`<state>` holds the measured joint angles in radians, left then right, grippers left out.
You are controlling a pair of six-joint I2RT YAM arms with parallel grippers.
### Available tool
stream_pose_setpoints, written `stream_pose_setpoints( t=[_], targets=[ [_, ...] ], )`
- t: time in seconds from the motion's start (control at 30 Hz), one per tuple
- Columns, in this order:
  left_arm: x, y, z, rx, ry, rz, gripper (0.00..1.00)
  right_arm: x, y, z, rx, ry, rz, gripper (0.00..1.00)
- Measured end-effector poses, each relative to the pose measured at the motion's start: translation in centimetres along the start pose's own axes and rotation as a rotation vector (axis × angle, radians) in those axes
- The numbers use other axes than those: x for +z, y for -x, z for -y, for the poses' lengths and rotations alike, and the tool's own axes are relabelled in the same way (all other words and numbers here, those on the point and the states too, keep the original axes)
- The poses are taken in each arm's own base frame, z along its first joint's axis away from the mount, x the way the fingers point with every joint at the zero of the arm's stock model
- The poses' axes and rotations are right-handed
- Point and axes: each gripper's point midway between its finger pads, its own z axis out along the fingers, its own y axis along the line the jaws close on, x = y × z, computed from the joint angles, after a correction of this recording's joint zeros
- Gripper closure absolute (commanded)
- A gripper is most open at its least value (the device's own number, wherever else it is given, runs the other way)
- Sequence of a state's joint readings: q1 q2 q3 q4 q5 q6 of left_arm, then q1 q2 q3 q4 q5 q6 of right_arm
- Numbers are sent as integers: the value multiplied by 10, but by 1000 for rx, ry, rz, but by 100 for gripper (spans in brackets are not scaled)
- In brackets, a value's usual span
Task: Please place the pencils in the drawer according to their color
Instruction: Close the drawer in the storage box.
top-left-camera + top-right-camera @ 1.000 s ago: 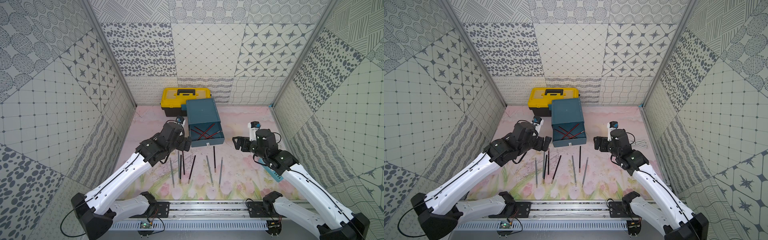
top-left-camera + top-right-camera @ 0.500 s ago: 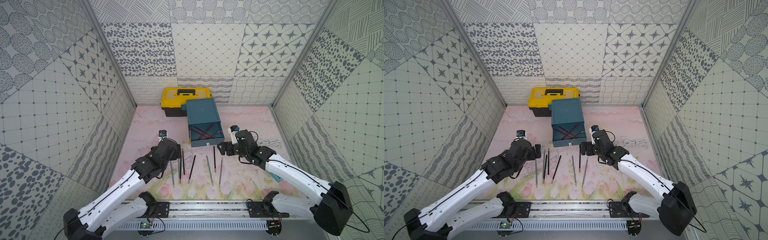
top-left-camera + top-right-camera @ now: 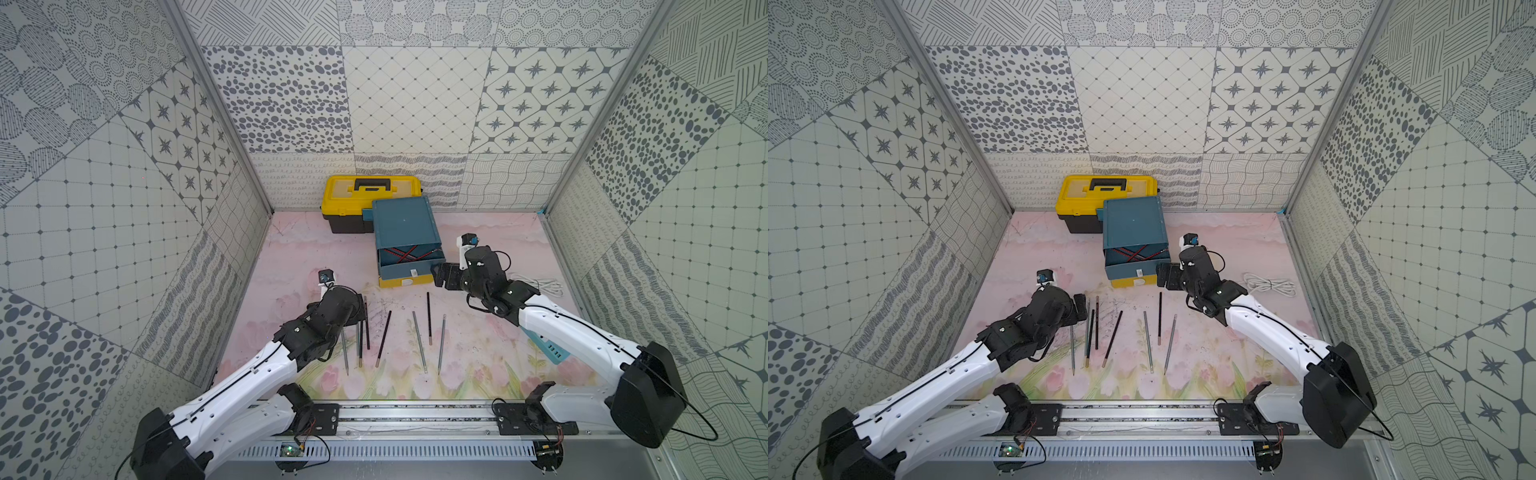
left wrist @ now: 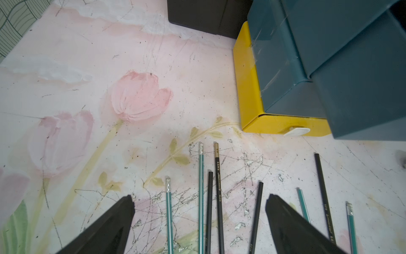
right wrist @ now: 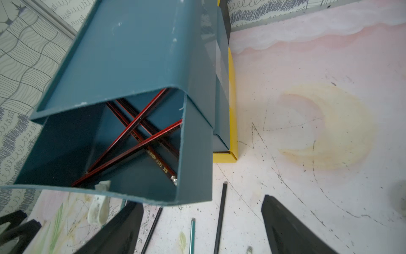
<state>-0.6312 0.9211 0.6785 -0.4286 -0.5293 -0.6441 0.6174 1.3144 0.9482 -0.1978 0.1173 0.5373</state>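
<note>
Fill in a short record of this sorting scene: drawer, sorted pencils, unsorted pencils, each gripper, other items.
Drawer unit: teal, top drawer pulled open
Sorted: red striped pencils lying crossed inside that drawer
Unsorted: eight loose pencils on the mat, four black, four grey-green
Left gripper: open, empty, above the loose pencils
Right gripper: open, empty, at the open drawer's front corner
Other: yellow toolbox behind the unit; white cable

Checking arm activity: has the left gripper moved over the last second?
Yes. The left gripper has pulled back from the drawer toward the robot's base, now above the loose pencils.
</note>
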Motion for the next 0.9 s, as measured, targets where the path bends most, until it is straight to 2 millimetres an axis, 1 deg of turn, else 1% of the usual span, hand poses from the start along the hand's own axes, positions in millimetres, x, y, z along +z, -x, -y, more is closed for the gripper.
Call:
stream_pose_setpoints(
  t=[0.1, 0.17, 0.3, 0.57, 0.73, 0.9],
  targets=[
    [4, -1, 5, -4, -15, -8, 1, 5, 11, -5, 34, 8, 32, 13],
    [7, -4, 8, -5, -24, -19, 1, 8, 16, -5, 58, 9, 50, 10],
    [11, -5, 15, -7, -44, -30, 1, 15, 23, -1, 109, -13, 79, 5],
    [15, -7, 23, -11, -74, -42, 1, 28, 31, 4, 183, -46, 116, 4],
    [16, -7, 27, -17, -88, -44, 1, 35, 33, 4, 206, -44, 127, 5],
    [19, -10, 29, -14, -91, -58, 1, 42, 28, 1, 214, -34, 111, 7]
  ],
)
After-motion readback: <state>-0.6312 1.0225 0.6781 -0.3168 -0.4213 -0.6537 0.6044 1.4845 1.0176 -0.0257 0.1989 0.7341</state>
